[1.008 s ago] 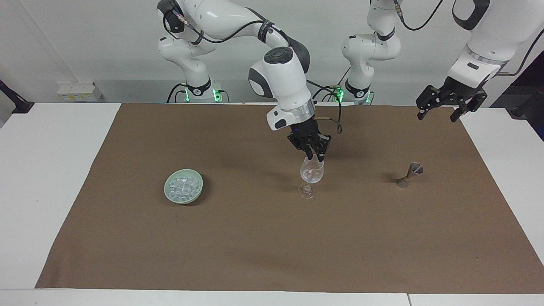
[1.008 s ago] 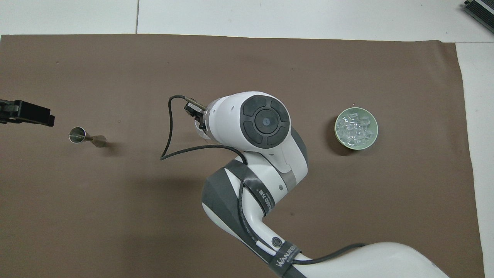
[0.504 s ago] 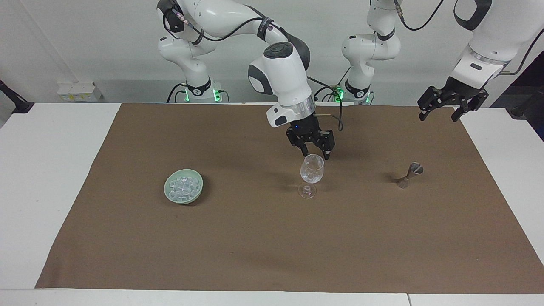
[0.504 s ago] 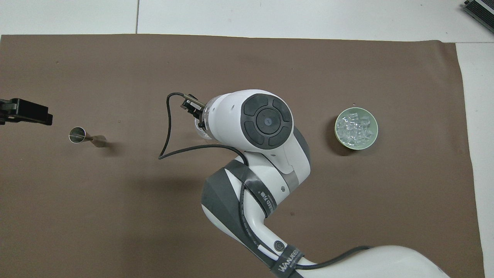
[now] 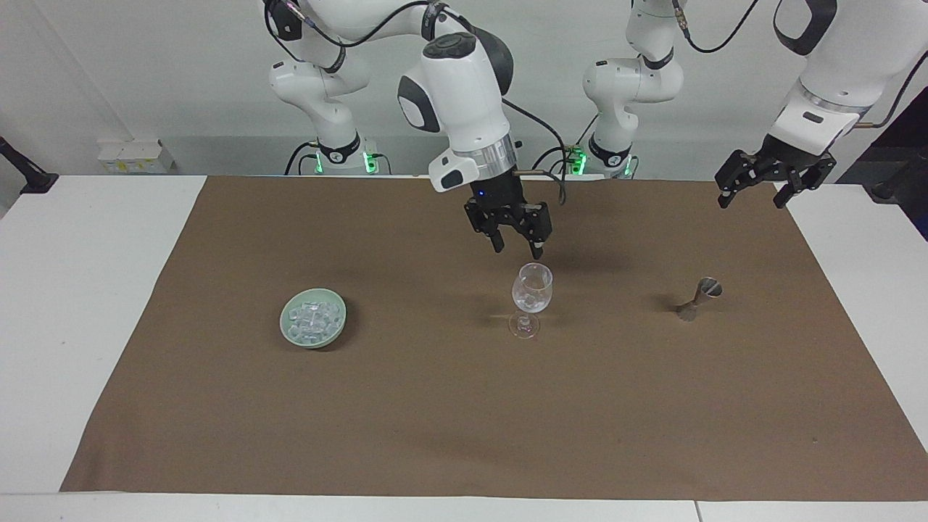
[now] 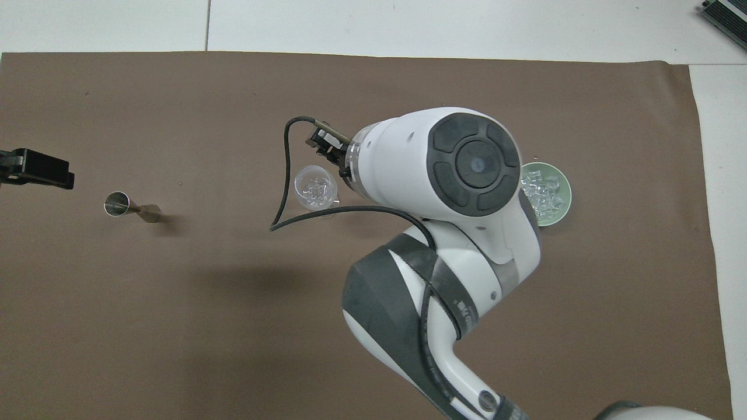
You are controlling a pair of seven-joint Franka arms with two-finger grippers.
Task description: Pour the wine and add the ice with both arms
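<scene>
A clear stemmed glass (image 5: 533,290) stands upright mid-mat and holds a few clear pieces; it also shows in the overhead view (image 6: 316,188). My right gripper (image 5: 518,246) hangs open and empty just above the glass's rim; in the overhead view its own arm hides only part of it. The ice (image 5: 313,317) is heaped in the pale green bowl (image 5: 290,333) toward the right arm's end; the arm partly covers the bowl (image 6: 555,211) and the ice (image 6: 543,188) from above. My left gripper (image 5: 751,199) waits open, raised over the mat's edge at the left arm's end (image 6: 35,169).
A small metal jigger (image 5: 698,297) stands on the brown mat (image 5: 435,420) between the glass and the left arm's end, also seen from above (image 6: 125,205). White table (image 5: 80,290) borders the mat on both ends.
My right gripper was down at the glass's rim with fingers close together; it has opened, risen and moved a little sideways toward the bowl. The left gripper has barely moved.
</scene>
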